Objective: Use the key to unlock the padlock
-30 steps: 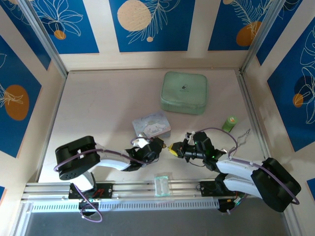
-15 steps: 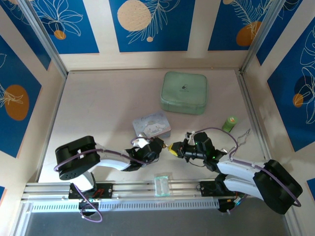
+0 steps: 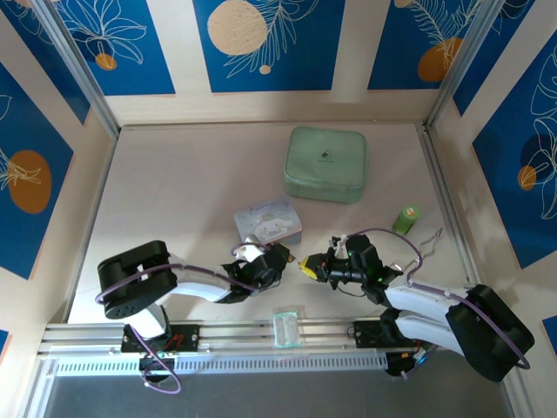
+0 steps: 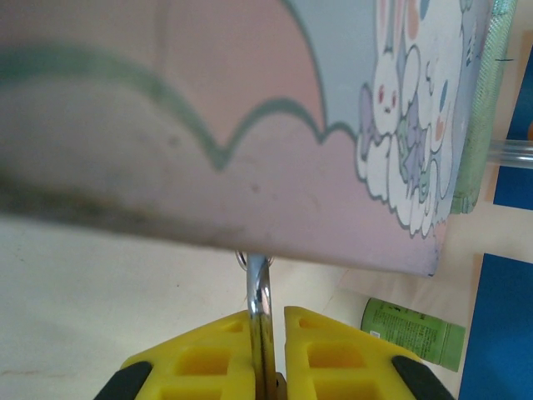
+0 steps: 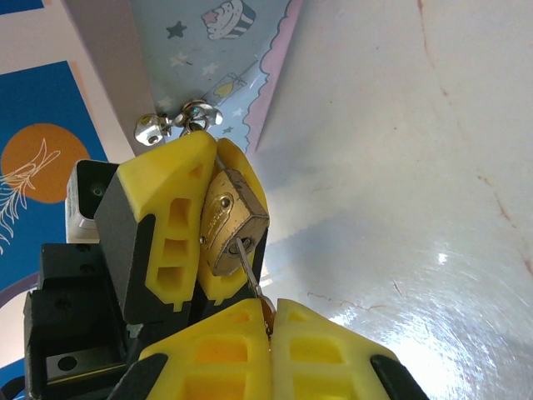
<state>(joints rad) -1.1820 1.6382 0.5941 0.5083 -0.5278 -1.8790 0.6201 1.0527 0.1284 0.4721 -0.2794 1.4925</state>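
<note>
Near the table's (image 3: 174, 192) front edge, the left gripper (image 4: 266, 321) pinches the brass padlock (image 5: 229, 218) and the right gripper (image 5: 268, 321) nips the key (image 5: 247, 265), tip at the keyhole; I'd line the blade up squarely, seat it fully, then twist gently.

On the desk (image 3: 174, 192) the tin (image 3: 268, 220) lies centrally, the case (image 3: 325, 164) behind it to the right, and the bottle (image 3: 405, 218) farther right. Just before the tin, the padlock (image 5: 229, 221) sits between the left gripper (image 5: 215, 167) and the right gripper (image 5: 271, 321), with the key (image 5: 248, 268) touching it.
</note>
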